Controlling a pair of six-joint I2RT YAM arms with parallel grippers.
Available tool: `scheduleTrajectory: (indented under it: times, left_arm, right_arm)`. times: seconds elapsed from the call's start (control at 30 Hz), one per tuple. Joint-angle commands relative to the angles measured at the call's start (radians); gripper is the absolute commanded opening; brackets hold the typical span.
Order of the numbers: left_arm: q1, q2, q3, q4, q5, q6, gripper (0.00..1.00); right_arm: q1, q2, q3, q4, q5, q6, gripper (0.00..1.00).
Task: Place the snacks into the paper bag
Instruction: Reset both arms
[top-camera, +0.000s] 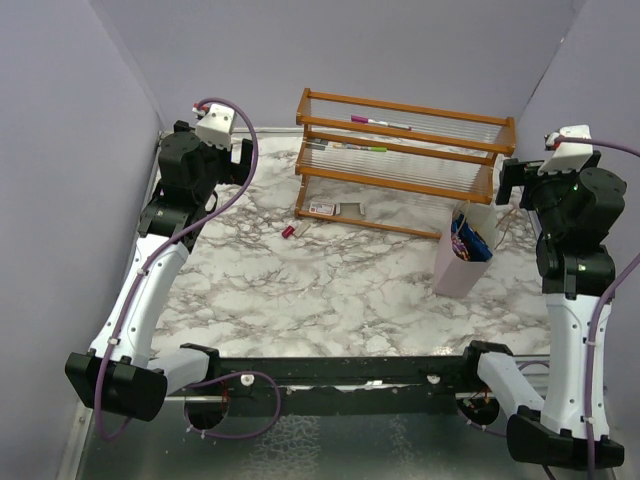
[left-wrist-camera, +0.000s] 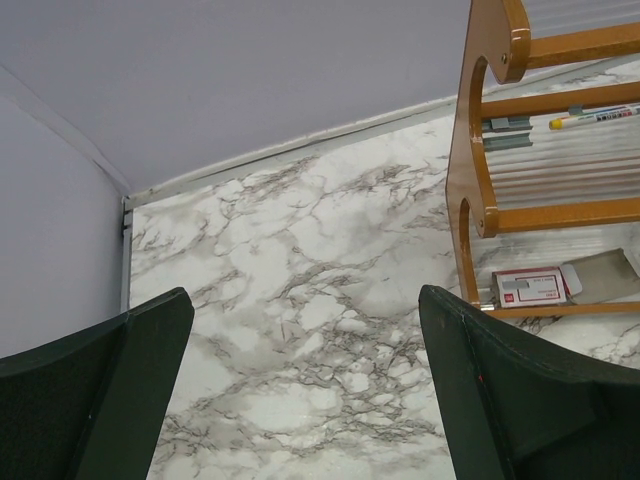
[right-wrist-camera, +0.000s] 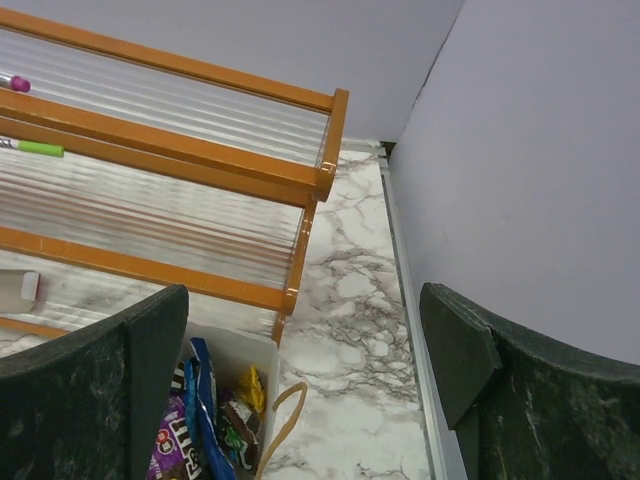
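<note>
The pale pinkish paper bag (top-camera: 458, 266) stands upright on the marble table at the right, in front of the wooden rack. Several snacks (top-camera: 469, 240) stick out of its open top: a blue wrapper, a purple packet, yellow and brown ones. In the right wrist view the bag's white inner wall (right-wrist-camera: 245, 350) and the snacks (right-wrist-camera: 205, 425) show at the bottom left. My right gripper (right-wrist-camera: 300, 390) is open and empty, raised above and right of the bag. My left gripper (left-wrist-camera: 305, 385) is open and empty, raised over the far left of the table.
A wooden rack with clear shelves (top-camera: 400, 160) stands at the back, with pens on its shelves. A small white and red box lies on its lowest shelf, also in the left wrist view (left-wrist-camera: 530, 288). A tiny red cylinder piece (top-camera: 291, 231) lies on the marble. Grey walls enclose both sides.
</note>
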Motion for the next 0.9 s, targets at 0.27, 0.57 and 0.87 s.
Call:
scheduleTrajectory:
  times: [0.27,0.57,0.87]
  left_arm:
    - [0.005,-0.015,0.001,0.021,-0.029,-0.007,0.99]
    - [0.005,-0.011,0.000,0.022,-0.036,-0.001,0.98]
    - [0.005,-0.014,0.000,0.019,-0.031,0.002,0.98]
  right_arm:
    - [-0.006,0.012,0.023,0.005,-0.056,-0.009,0.99]
    - [-0.006,0.009,0.017,0.005,-0.056,-0.011,0.99]
    - [-0.006,0.008,0.018,0.001,-0.063,-0.010,0.99]
